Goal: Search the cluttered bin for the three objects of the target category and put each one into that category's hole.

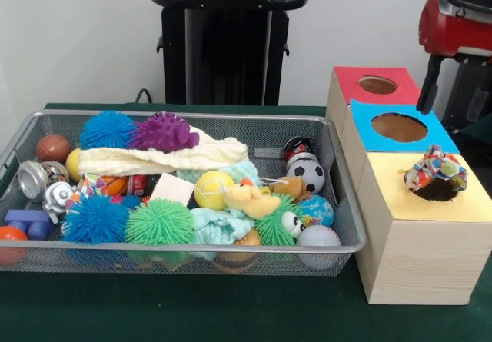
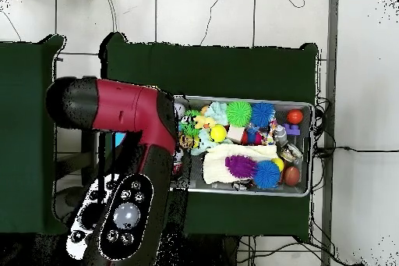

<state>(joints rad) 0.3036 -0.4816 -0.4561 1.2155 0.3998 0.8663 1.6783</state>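
a patterned cloth bundle [image 1: 436,173] sits over the yellow box's [image 1: 415,227] hole, just beside the wire bin [image 1: 338,204], apparently mid-deposit. the arm [image 1: 453,27] hangs above the boxes; i cannot tell the gripper's state.

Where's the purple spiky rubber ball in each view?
Front view: purple spiky rubber ball at the wire mesh bin's far side, left of centre.
Overhead view: ball at the bin's bottom edge, middle.
Shared landmark: the blue spiky ball touching it, and the cream cloth beside both.
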